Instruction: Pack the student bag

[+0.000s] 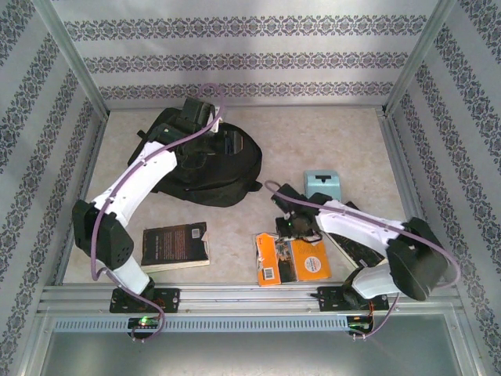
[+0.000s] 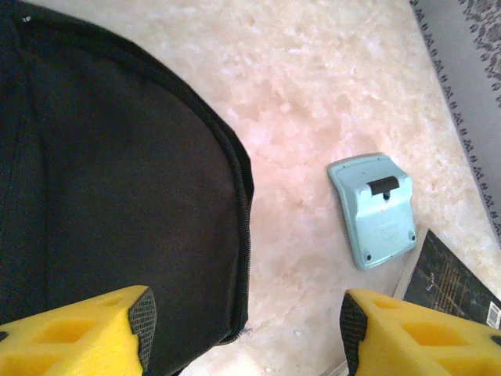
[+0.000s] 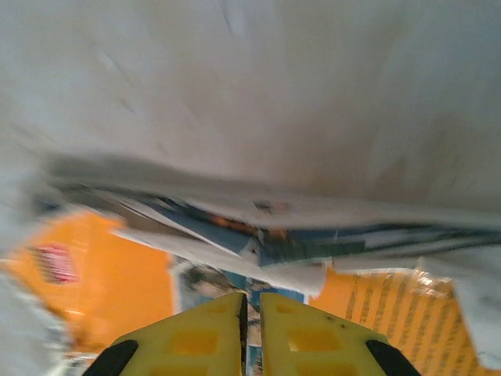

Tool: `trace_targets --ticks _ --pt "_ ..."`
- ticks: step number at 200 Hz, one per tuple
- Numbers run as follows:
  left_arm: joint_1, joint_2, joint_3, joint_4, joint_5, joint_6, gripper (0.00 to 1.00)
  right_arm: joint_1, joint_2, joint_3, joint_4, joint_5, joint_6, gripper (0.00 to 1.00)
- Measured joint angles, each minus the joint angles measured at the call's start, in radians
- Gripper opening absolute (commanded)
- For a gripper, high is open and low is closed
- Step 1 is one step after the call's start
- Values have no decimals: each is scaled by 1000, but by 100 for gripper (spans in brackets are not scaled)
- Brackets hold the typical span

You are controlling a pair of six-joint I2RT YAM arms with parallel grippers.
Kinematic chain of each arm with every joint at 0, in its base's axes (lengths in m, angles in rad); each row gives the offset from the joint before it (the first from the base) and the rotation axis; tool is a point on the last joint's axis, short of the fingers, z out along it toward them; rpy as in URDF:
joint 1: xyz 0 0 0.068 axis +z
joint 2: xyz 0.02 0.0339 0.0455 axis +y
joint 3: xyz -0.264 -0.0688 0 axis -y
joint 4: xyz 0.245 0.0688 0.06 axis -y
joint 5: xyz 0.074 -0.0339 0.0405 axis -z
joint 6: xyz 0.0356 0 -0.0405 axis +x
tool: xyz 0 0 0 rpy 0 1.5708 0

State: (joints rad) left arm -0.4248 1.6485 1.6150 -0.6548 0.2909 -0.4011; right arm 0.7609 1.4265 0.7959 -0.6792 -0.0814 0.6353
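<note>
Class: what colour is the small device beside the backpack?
Pale blue-green; the device shows best in the left wrist view.

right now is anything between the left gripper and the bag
Nothing visible. The left gripper hangs open directly over the bag, at its edge, one finger above the black fabric, with nothing in between. The blue device lies off to the side, apart from the bag.

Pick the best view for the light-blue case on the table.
Left wrist: the light-blue case lies whole, close and sharp, its black tab clear. Top external has it partly covered and small, detail lost. Right wrist faces the orange book.
</note>
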Motion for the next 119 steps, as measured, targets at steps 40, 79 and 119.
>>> trace_targets --ticks 40,79,119 --pt "1 -6 -38 21 -7 0 66 27 107 21 12 -32 21 10" --pt "1 -6 -58 30 -18 0 66 -1 159 75 91 -63 51 14" --pt "-5 -4 -63 45 -14 -1 65 -105 80 122 154 -114 24 49"
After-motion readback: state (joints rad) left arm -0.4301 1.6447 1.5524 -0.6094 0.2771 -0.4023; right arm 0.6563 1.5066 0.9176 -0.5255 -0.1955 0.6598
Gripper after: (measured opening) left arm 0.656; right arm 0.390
